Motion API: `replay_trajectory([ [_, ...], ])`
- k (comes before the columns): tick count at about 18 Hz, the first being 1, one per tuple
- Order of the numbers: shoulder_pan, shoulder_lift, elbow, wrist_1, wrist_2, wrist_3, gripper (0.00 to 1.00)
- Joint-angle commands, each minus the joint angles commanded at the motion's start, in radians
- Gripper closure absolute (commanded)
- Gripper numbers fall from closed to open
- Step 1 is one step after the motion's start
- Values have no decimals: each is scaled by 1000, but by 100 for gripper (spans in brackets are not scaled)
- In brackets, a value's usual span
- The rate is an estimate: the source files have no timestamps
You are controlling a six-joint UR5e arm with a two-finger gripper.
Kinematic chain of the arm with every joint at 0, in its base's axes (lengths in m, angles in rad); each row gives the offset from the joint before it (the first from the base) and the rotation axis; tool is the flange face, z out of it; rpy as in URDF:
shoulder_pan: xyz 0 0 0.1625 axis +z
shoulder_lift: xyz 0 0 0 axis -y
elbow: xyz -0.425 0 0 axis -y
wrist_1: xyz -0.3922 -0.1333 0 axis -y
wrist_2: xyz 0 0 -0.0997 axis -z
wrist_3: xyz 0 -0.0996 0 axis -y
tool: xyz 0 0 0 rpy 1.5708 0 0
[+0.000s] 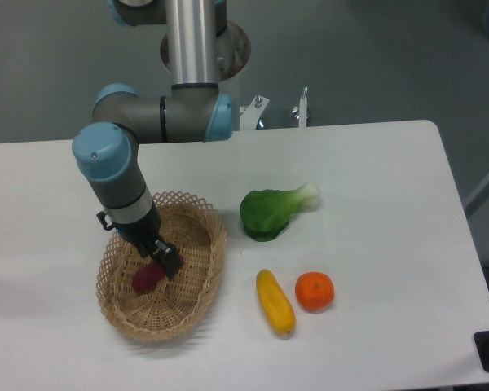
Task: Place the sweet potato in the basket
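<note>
Woven tan wicker forms the basket (pixel 197 287), set at the lower left of the white counter (pixel 375 171). Inside it lies the sweet potato (pixel 145 279), magenta, near the basket's centre. The gripper (pixel 164 264) reaches down into the basket, its tip touching the tuber's right end; whether the jaws grasp it or have let go cannot be told. Right of the basket: a green leafy vegetable (pixel 270 211), with a yellow oblong vegetable (pixel 275 302) and an orange (pixel 314 292) just beside each other lower down.
</note>
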Motion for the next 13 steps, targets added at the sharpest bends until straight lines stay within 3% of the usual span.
replay_trajectory([
  [6,141,9,127,0,-8,12,0],
  [11,287,15,232,-18,-24,159,0],
  [13,362,17,261,-99,-102,196,0],
])
